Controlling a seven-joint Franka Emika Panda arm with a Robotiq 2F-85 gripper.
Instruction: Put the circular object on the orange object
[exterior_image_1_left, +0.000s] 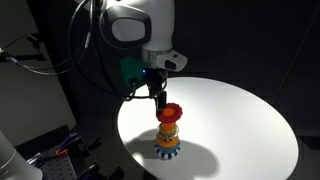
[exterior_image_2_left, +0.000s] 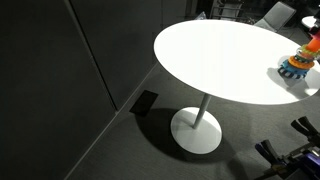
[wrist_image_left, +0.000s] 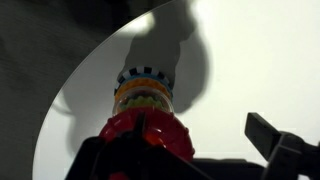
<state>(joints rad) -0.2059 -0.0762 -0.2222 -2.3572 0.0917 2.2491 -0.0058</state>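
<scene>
The red ring (exterior_image_1_left: 172, 111) lies tilted on top of the stacking toy (exterior_image_1_left: 168, 140), a pile of orange, yellow and blue scalloped rings on the white round table (exterior_image_1_left: 240, 120). The orange peg shows below the ring. My gripper (exterior_image_1_left: 159, 98) hangs just above and beside the ring. In the wrist view the ring (wrist_image_left: 150, 138) fills the lower foreground over the toy (wrist_image_left: 143, 95). One finger stands at the ring and the other far to the right, so the gripper (wrist_image_left: 200, 132) is open. The toy also shows at the frame edge in an exterior view (exterior_image_2_left: 299, 64).
The toy stands near the table's edge (exterior_image_1_left: 130, 135). The table stands on one central pedestal (exterior_image_2_left: 197, 128) over dark carpet. Equipment sits beside the table (exterior_image_1_left: 60, 150). Dark curtains close off the background.
</scene>
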